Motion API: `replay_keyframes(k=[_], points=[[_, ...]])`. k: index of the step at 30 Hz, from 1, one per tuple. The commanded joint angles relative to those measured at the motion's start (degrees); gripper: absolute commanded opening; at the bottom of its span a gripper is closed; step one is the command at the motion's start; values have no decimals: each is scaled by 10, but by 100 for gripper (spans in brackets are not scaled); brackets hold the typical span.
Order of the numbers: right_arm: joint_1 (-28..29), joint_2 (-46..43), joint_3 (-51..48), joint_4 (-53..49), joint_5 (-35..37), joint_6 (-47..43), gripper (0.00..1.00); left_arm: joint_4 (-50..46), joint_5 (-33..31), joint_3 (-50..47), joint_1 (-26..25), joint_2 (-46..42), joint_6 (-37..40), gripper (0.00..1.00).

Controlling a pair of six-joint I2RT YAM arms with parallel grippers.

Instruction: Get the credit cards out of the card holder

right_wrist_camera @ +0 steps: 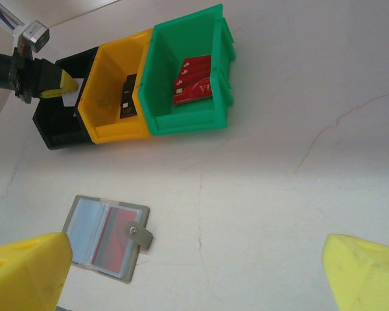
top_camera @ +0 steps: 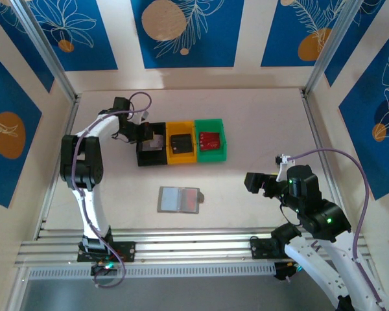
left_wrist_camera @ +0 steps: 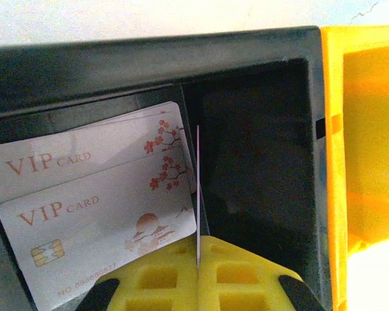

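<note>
The grey card holder (top_camera: 178,199) (right_wrist_camera: 107,236) lies open on the table with a red card (right_wrist_camera: 113,240) in its right pocket; its left pocket looks pale and empty. My left gripper (top_camera: 151,138) (left_wrist_camera: 198,259) hangs over the black bin (top_camera: 150,157) (left_wrist_camera: 259,162), shut on a thin white card (left_wrist_camera: 198,194) seen edge-on. At least three white VIP cards (left_wrist_camera: 97,214) lean inside that bin. My right gripper (top_camera: 253,183) (right_wrist_camera: 194,259) hovers open to the right of the holder, holding nothing.
A yellow bin (top_camera: 181,142) (right_wrist_camera: 110,97) holding a dark card and a green bin (top_camera: 210,140) (right_wrist_camera: 188,84) holding red cards stand in a row beside the black one. Bare table lies between the bins and the holder.
</note>
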Motion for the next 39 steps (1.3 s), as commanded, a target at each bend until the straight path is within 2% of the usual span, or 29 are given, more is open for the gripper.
replay_keyframes(k=[1, 24, 39], points=[[-1, -2, -5, 6, -3, -4, 99, -18, 18, 19, 6, 13, 5, 5], [-2, -2, -5, 7, -4, -5, 99, -20, -3, 25, 6, 3, 3, 19], [-3, -1, -5, 8, -6, -4, 99, -19, -32, 38, 6, -16, -11, 22]])
